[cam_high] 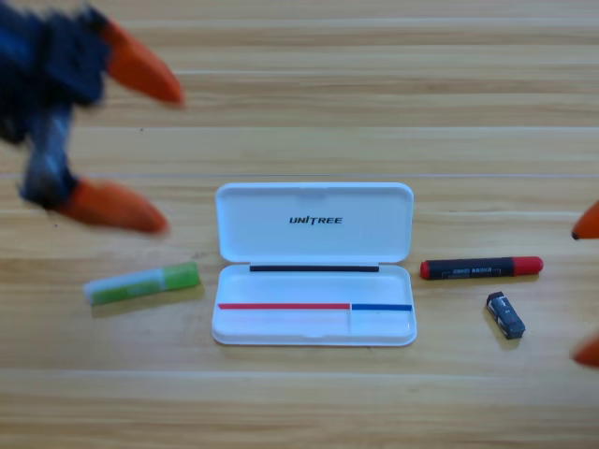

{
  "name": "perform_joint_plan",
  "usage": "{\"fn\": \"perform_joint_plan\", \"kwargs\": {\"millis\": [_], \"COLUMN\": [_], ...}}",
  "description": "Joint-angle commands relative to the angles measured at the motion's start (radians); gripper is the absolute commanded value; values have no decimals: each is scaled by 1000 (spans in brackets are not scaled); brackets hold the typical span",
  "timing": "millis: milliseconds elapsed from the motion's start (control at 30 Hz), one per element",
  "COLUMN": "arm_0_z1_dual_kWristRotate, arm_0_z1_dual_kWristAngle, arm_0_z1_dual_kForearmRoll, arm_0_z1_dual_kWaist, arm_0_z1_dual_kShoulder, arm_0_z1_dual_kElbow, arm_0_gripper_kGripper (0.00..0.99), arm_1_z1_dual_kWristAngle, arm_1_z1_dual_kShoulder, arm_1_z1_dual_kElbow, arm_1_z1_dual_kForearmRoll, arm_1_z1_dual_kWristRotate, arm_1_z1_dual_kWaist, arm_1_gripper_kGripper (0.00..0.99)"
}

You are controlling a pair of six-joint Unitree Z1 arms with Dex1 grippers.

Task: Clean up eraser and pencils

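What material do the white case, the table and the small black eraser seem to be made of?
The open white rectangular case looks like smooth moulded plastic: even colour, rounded corners, printed logo. The brown table looks like wood or a wood-pattern laminate: it shows grain lines and plank seams. The small black rectangular eraser is probably rubber or vinyl with a printed sleeve, but that is uncertain.

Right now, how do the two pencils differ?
The green pencil lies left of the white case, slightly tilted; the black pencil lies right of it, nearly level. The green pencil is pale with a whitish end; the black pencil has red ends. Both rest on the table, outside the case.
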Motion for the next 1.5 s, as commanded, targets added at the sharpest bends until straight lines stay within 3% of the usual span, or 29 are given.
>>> {"fn": "perform_joint_plan", "kwargs": {"millis": [33, 100, 200, 500, 833, 1033, 1433, 1500], "arm_0_z1_dual_kWristRotate": [74, 113, 173, 255, 265, 219, 149, 140], "arm_0_z1_dual_kWristAngle": [78, 78, 69, 49, 32, 49, 105, 105], "arm_0_z1_dual_kForearmRoll": [75, 95, 101, 116, 107, 64, -3, -5], "arm_0_z1_dual_kWaist": [161, 240, 336, 497, 508, 502, 405, 387], "arm_0_z1_dual_kShoulder": [89, 132, 188, 391, 537, 541, 589, 603], "arm_0_z1_dual_kElbow": [-46, -58, -55, -43, -26, 9, 45, 46], "arm_0_gripper_kGripper": [969, 969, 969, 968, 969, 969, 968, 968], "arm_1_z1_dual_kWristAngle": [-270, -337, -362, -365, -417, -420, -371, -356], "arm_1_z1_dual_kShoulder": [209, 266, 357, 567, 694, 720, 762, 766], "arm_1_z1_dual_kElbow": [25, 22, 10, -82, -140, -140, -143, -145], "arm_1_z1_dual_kForearmRoll": [16, 16, 16, 16, 16, 16, 16, 16], "arm_1_z1_dual_kWristRotate": [157, 217, 263, 332, 379, 421, 495, 495], "arm_1_z1_dual_kWaist": [-91, -91, -100, -102, -108, -137, -172, -172], "arm_1_gripper_kGripper": [980, 980, 980, 943, 894, 894, 891, 851]}}
